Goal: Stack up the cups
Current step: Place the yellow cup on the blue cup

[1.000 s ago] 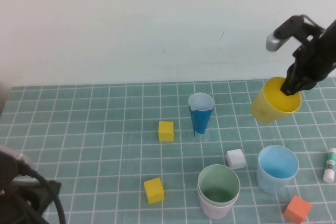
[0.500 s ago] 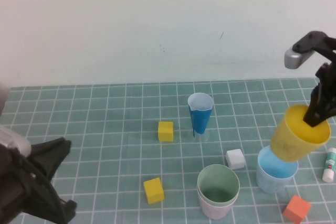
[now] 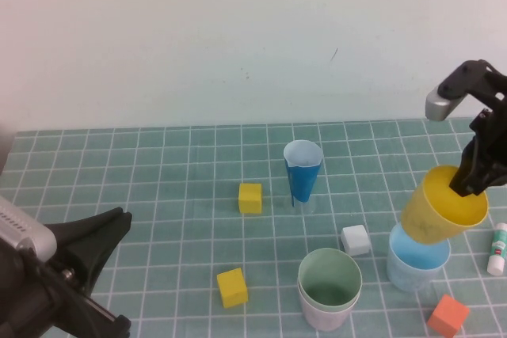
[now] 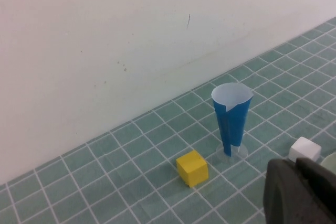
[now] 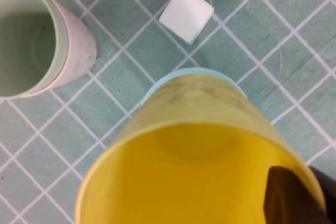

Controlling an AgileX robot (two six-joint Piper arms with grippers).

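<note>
My right gripper (image 3: 463, 184) is shut on the rim of the yellow cup (image 3: 436, 215), one finger inside it and one outside. The cup hangs tilted, its base over the mouth of the light blue cup (image 3: 416, 268) at the right front. In the right wrist view the yellow cup (image 5: 199, 171) covers most of the light blue cup's rim (image 5: 173, 77). The pale green cup (image 3: 329, 276) sits nested in the pink cup (image 3: 325, 316) at the front centre. My left gripper (image 3: 123, 219) is shut and empty at the front left, far from the cups.
A narrow blue-and-white cone cup (image 3: 303, 170) stands mid-table. Two yellow cubes (image 3: 250, 197) (image 3: 232, 286), a white cube (image 3: 356, 239) and an orange cube (image 3: 447, 314) lie around the cups. A white tube (image 3: 498, 248) lies at the right edge. A wall runs along the back.
My right gripper brought the yellow cup forward and right at about the same height to just over the light blue cup. My left gripper rose into view and moved right.
</note>
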